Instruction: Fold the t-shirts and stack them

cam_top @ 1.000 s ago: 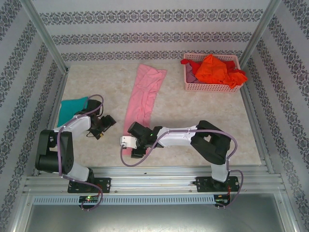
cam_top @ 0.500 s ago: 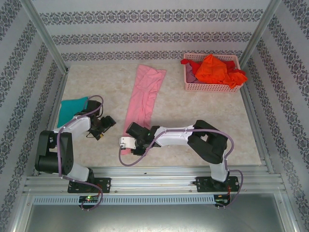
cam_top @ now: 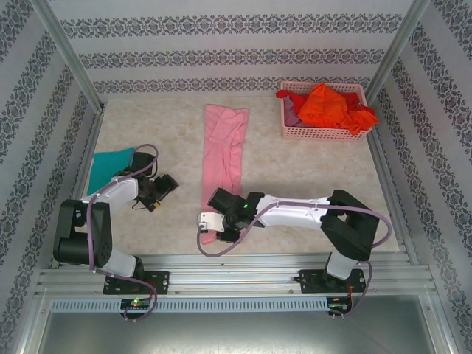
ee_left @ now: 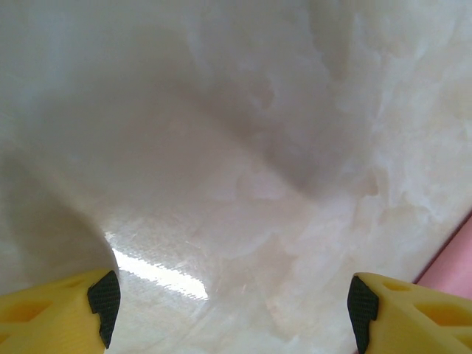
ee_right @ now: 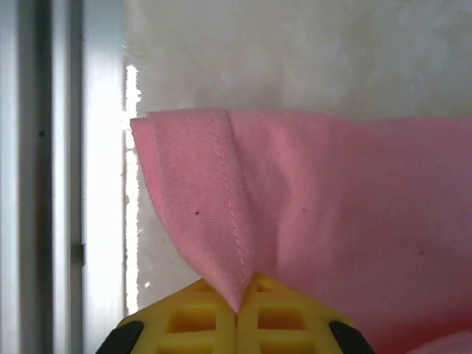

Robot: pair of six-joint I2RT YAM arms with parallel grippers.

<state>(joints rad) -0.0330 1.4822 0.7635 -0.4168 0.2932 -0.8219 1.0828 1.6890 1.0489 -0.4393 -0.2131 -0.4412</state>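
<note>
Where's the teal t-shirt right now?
In the top view, the teal t-shirt lies on the table by its left edge, just left of the left gripper.

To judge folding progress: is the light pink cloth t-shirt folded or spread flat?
Folded: the light pink cloth t-shirt lies as a narrow strip, with doubled layers pinched in the shut right pincer.

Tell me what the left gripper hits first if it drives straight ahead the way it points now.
Probably the bare table, seen straight ahead of the open left gripper. The light pink t-shirt lies off to the side of that line; depth is unclear.
</note>
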